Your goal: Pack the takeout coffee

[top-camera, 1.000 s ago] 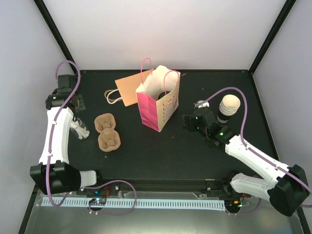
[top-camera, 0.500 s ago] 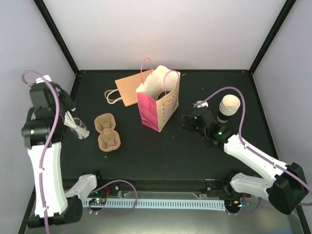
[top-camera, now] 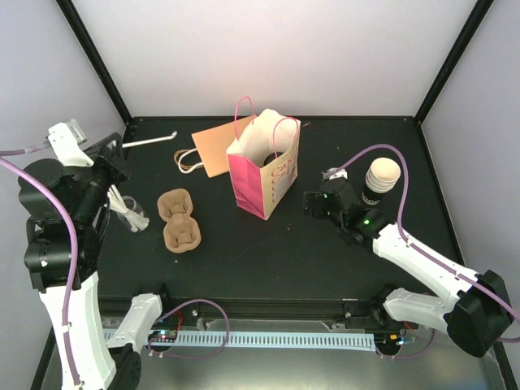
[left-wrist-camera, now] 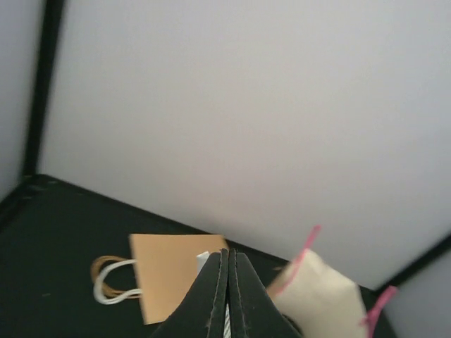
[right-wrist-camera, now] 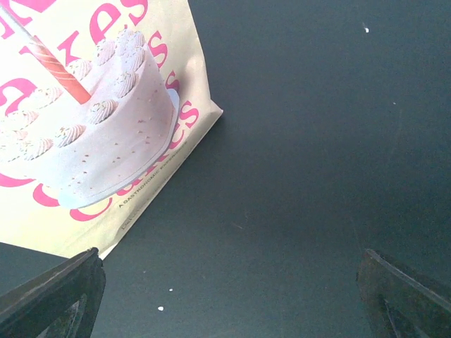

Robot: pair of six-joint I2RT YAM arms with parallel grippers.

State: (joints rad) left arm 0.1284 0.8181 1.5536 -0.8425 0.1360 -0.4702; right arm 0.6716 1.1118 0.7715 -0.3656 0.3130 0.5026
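One stack of paper cups is seen upright to the right of the single pink gift bag (top-camera: 264, 175); it is judged light and crushable, so it is best gripped gently around its ribbed middle. Between it and the bag the right gripper (top-camera: 312, 205) is held empty, fingers wide apart. Left of the bag one pulp carrier (top-camera: 179, 221) is laid, and the left gripper (left-wrist-camera: 227, 264) is pressed together on one white stick (top-camera: 150, 141).
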